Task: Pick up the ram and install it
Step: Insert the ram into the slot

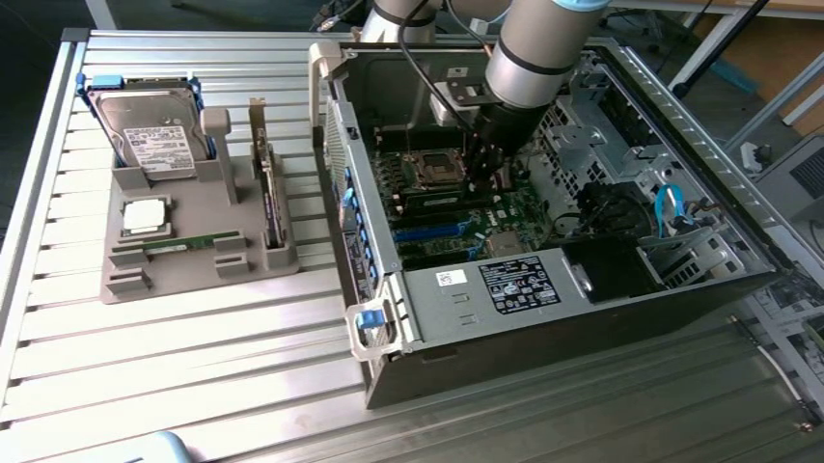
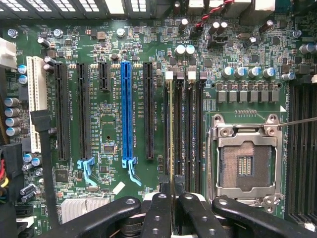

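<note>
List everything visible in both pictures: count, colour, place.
ram: two, green, one in the pincer, over the memory slots, one in holder
computer case: one, grey, open, on the table
motherboard: one, green, inside the case
CPU socket: one, silver, empty
holder: one, grey, exterior view's left of case
hard drive: one, silver, in holder
CPU chip: one, silver, in holder
expansion card: one, upright in holder
arm: one, grey, reaching into case
pincer: one, black, shut on ram
</note>
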Robot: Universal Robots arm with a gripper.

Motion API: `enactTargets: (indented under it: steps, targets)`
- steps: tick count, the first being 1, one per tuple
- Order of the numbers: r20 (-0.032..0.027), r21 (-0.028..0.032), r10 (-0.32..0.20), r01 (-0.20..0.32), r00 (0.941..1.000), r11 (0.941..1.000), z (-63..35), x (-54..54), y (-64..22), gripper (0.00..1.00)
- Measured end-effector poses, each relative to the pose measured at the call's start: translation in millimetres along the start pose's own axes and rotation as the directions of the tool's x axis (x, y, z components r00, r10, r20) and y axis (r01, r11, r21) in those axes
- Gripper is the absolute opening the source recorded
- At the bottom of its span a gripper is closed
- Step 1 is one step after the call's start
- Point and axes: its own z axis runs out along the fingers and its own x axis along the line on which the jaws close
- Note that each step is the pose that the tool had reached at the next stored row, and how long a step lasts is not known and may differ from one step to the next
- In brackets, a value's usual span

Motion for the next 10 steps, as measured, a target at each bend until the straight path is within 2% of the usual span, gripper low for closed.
enactTargets:
  steps: [10]
  targets:
    - [-0.0001,0.0000,0.000,0.000,1.0000,1.0000,-0.8,0.0,0.0,0.12]
